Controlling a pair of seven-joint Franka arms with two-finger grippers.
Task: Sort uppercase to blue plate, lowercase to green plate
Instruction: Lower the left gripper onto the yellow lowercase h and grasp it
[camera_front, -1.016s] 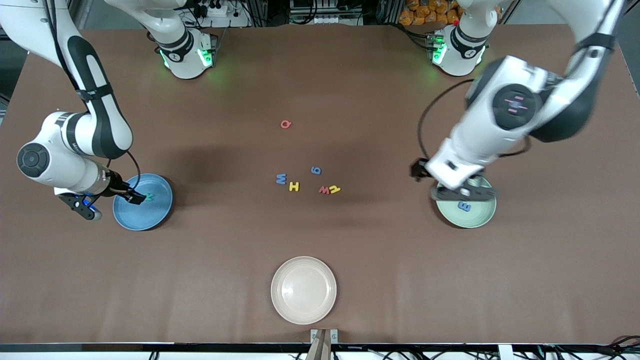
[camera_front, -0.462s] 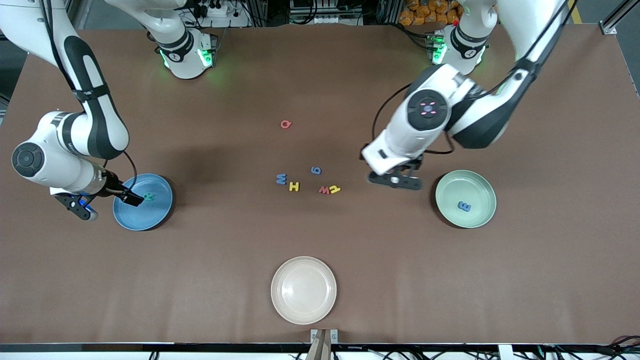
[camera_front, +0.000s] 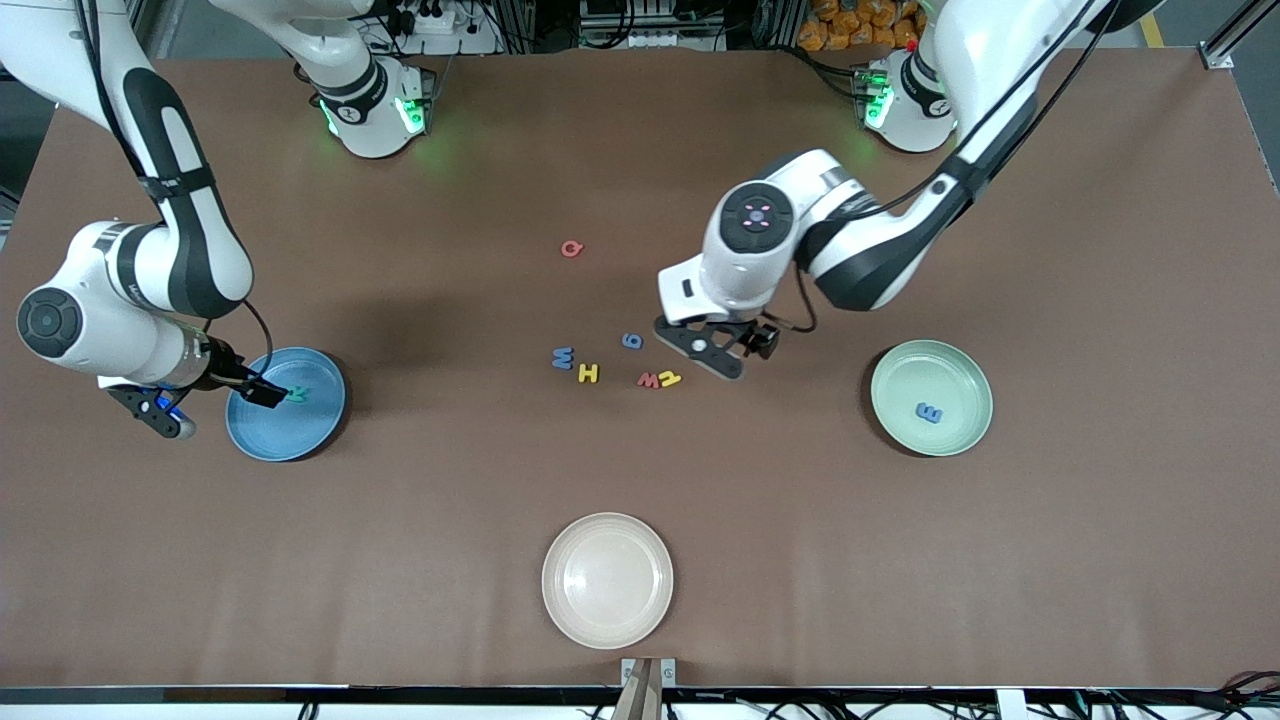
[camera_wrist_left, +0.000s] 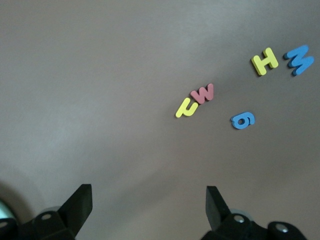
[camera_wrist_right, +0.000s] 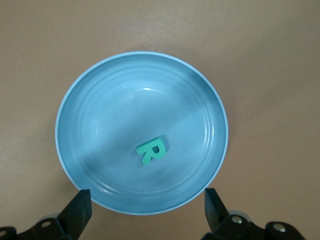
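Note:
The blue plate (camera_front: 290, 435) holds the teal R (camera_front: 297, 394), which also lies flat in the right wrist view as R (camera_wrist_right: 151, 151) on the plate (camera_wrist_right: 110, 110). My right gripper (camera_front: 212, 404) hangs open over that plate's rim (camera_wrist_right: 147, 200), holding nothing. The green plate (camera_front: 955, 375) holds the blue m (camera_front: 929, 411). Mid-table lie blue W (camera_front: 562, 357), yellow H (camera_front: 588, 373), blue g (camera_front: 631, 341), red w (camera_front: 648, 380) and yellow h (camera_front: 669, 379); pink Q (camera_front: 571, 248) lies farther from the camera. My left gripper (camera_front: 715, 352) is open and empty (camera_wrist_left: 148, 200) over bare table beside the yellow h (camera_wrist_left: 184, 107).
A cream plate (camera_front: 607, 579) with nothing in it sits near the table's front edge, nearer the camera than the letters. In the left wrist view the red w (camera_wrist_left: 203, 93) touches the yellow h, with g (camera_wrist_left: 243, 120), H (camera_wrist_left: 264, 61) and W (camera_wrist_left: 300, 59) close by.
The left arm swung from over the green plate to the middle letter group, leaving the m on the plate. The right gripper drew back slightly from the R.

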